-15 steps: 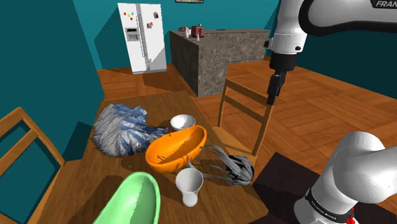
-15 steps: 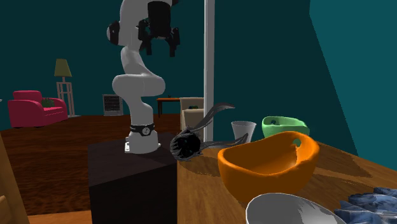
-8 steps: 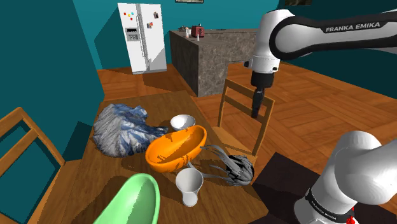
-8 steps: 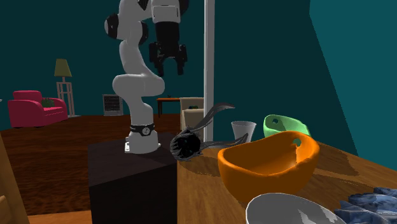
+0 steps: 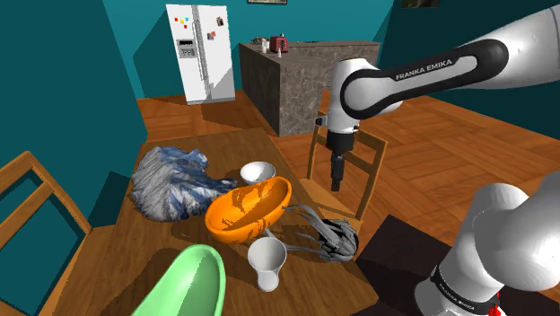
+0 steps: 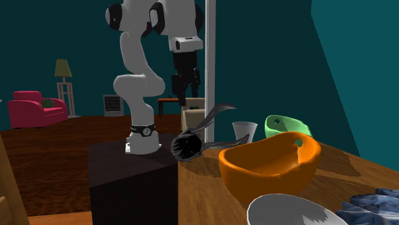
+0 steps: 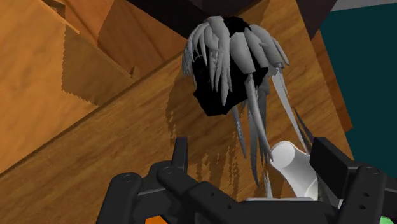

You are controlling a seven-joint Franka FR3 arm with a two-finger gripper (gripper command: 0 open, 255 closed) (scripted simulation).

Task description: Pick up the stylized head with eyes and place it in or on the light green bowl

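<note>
The stylized head (image 5: pixel 335 239) is dark with long grey hair strands and lies on the wooden table's corner nearest the stand, beside the white cup (image 5: pixel 267 262). It also shows as the head (image 6: pixel 187 146) in the second exterior view. My gripper (image 5: pixel 337 183) hangs above it, pointing down, clear of it by some height. In the wrist view the head (image 7: pixel 222 70) lies ahead of the gripper (image 7: pixel 254 159), whose fingers stand apart and hold nothing. The light green bowl (image 5: pixel 184 283) sits at the table's near end; the green bowl (image 6: pixel 284 126) is left of the cup.
An orange bowl (image 5: pixel 249 211) sits just beside the head, with a small white bowl (image 5: pixel 258 171) and a crumpled blue-white cloth (image 5: pixel 170 184) beyond. A wooden chair (image 5: pixel 352 162) stands behind the gripper. The dark stand (image 6: pixel 131 172) adjoins the table.
The arm has swung down and toward the shoulder view's left, bringing the gripper from high up to a spot above the head. The fingers stayed apart. Only the light green bowl on the table moved, slightly.
</note>
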